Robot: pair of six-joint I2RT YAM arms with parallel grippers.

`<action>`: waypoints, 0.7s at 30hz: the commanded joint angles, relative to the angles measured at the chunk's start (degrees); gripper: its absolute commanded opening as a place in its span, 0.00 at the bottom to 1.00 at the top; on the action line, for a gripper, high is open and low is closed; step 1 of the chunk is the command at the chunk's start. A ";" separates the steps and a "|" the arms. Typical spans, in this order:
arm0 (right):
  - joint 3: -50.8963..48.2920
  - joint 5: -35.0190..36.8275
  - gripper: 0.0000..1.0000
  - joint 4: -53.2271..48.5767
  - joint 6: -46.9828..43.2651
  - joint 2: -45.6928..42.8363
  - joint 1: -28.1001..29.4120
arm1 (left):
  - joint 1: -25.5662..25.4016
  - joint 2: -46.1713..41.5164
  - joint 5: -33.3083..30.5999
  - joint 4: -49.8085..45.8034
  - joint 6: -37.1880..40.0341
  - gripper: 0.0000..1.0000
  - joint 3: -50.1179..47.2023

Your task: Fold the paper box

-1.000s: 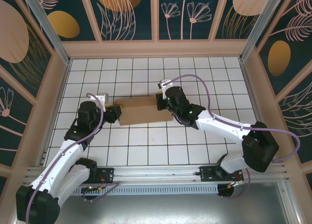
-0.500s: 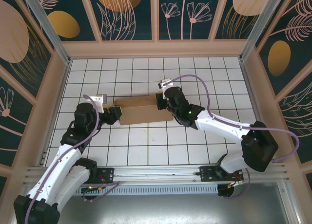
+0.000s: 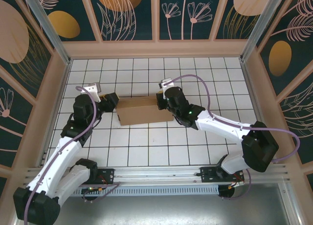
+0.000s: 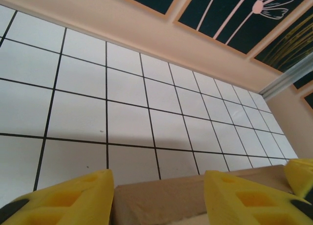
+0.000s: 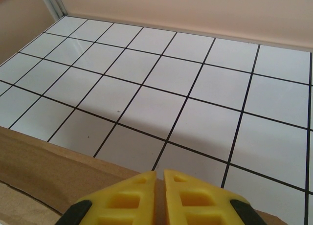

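Left wrist view showed the left gripper (image 4: 157, 186) with its yellow fingers standing well apart, the near end of the paper box (image 4: 166, 200) lying between and just beyond them; whether they touched it I could not tell. The right gripper (image 5: 160, 186) was all but closed, nothing visible between its tips, poised over the box's brown edge. From above, the box sat mid-table on the white tiled table (image 3: 146, 151) as a low, closed rectangle with no loose flaps showing. Folding looked largely done; what probably remained was pressing the ends home and letting go, though the tuck-ins were hidden.
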 commanded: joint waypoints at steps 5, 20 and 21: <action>-0.57 1.29 0.13 -4.28 1.14 1.54 0.36 | -0.23 1.87 0.31 8.30 -4.85 0.43 -5.91; 0.08 0.67 0.16 -5.04 2.16 0.55 0.79 | -0.30 -2.92 -0.71 8.77 -10.49 0.26 -14.20; 0.67 0.62 0.18 -5.34 1.89 0.28 0.71 | -0.29 -2.67 -0.84 8.77 -10.42 0.26 -14.02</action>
